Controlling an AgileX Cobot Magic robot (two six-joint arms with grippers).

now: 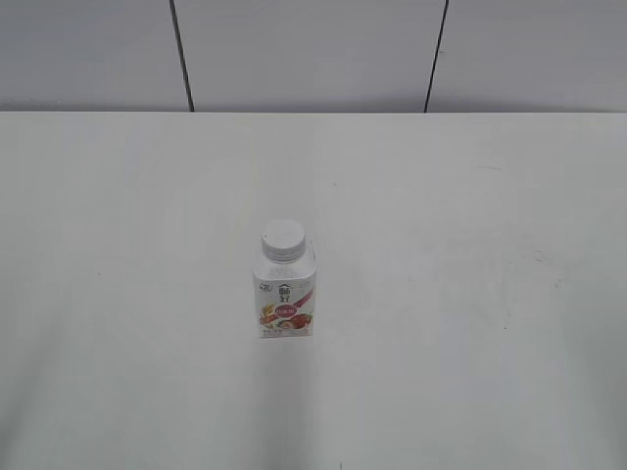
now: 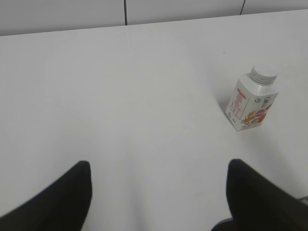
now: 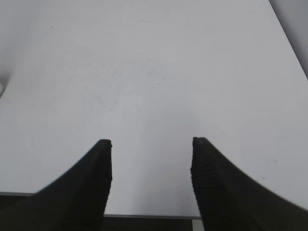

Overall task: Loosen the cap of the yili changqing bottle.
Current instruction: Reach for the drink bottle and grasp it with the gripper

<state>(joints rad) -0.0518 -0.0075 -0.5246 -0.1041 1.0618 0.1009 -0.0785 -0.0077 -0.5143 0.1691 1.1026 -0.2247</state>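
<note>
Standing upright on the plain white table (image 1: 470, 294), the small squat white plastic yili changqing bottle (image 1: 285, 294) is sitting alone, a little on the near side of the table's middle in the exterior view. Its label is facing the camera, showing a dark logo above a red band and a fruit picture. The small round white plastic screw cap (image 1: 283, 239) with its ribbed edge is sitting on the bottle's wide neck; whether it is screwed tight cannot be told. Nothing is touching the bottle, and neither arm is showing in the exterior view.

In the left wrist view the bottle (image 2: 251, 103) is standing well ahead of the left gripper (image 2: 159, 180) and off to the right of it, with the cap (image 2: 264, 72) on top and one corner of the bottle turned toward the camera. The left gripper's two black fingers (image 2: 72, 197) are spreading wide apart, holding nothing, with bare table (image 2: 144, 96) between them.

In the right wrist view the right gripper (image 3: 151, 144) is likewise gaping, its black ribbed fingers (image 3: 211, 183) standing apart over the table (image 3: 154, 72) near the table's edge, gripping nothing. Only a sliver of the bottle is showing at the left edge of this view.

Behind the table, relative to the bottle, a pale grey panelled wall (image 1: 313, 49) with dark vertical seams is running across the exterior view.
</note>
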